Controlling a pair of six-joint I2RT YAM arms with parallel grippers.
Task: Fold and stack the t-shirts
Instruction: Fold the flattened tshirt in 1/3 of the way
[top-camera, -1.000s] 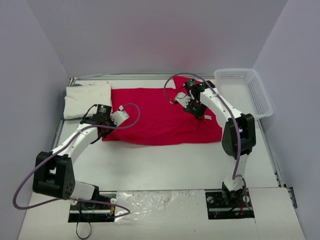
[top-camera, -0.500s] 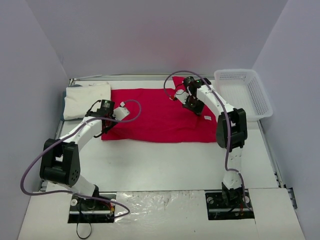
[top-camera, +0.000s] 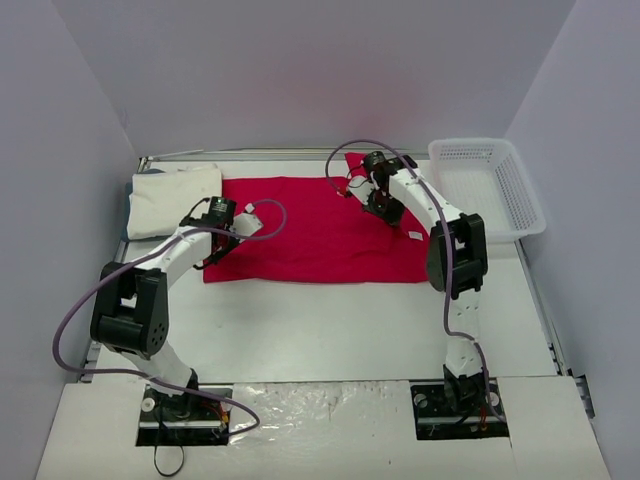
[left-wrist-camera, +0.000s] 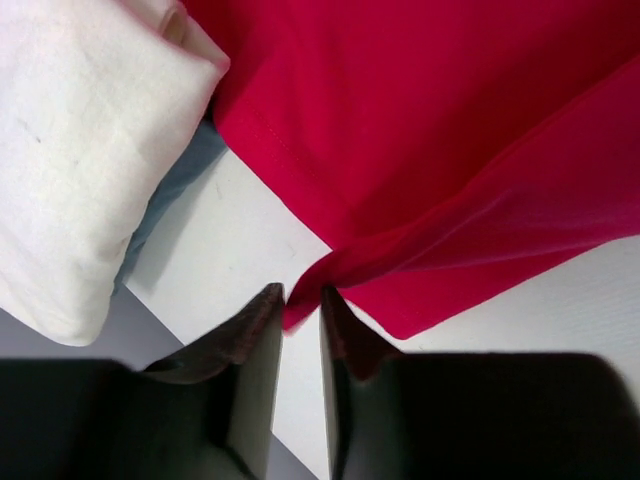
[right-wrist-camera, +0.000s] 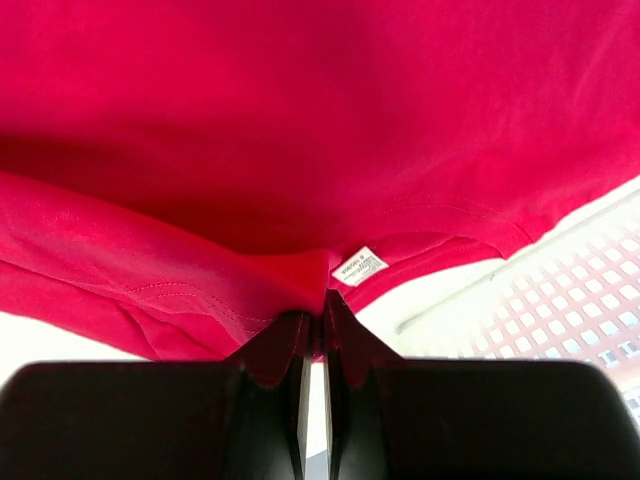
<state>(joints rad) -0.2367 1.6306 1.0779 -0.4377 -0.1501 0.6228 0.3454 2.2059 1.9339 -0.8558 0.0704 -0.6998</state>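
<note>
Mid-fold on the red t-shirt (top-camera: 310, 235) here, and I'd call the task about half done. The white t-shirt (top-camera: 175, 195) is already a tidy folded rectangle, just off the outer side of my left gripper (left-wrist-camera: 300, 292), close but not touching the fingers. The red one is spread flat on the table (top-camera: 330, 320) between my two grippers, and it looks doubled over once, with a folded edge running right up to my left fingertips. On the left, the jaws are a little apart with the corner of that fold sitting in the gap. It doesn't look pinched to me, more like loose cloth between the fingers, though I can't swear to it from the wrist view. My right gripper (right-wrist-camera: 318, 312) is clamped tight on a bunch of red cloth near the neck, since the little label (right-wrist-camera: 358, 266) is just beyond the tips. That bit is lifted off the table, and the mesh basket (top-camera: 470, 142) is off past it on the outer side. My guess for the next move is to back the left fingers straight off without dragging the corner. Then the right hand would lay its bunch down flat along the fold before letting go, since thin jersey likes to cling and pull the whole edge crooked. After that there's another fold or two, then it goes onto the white one.
</note>
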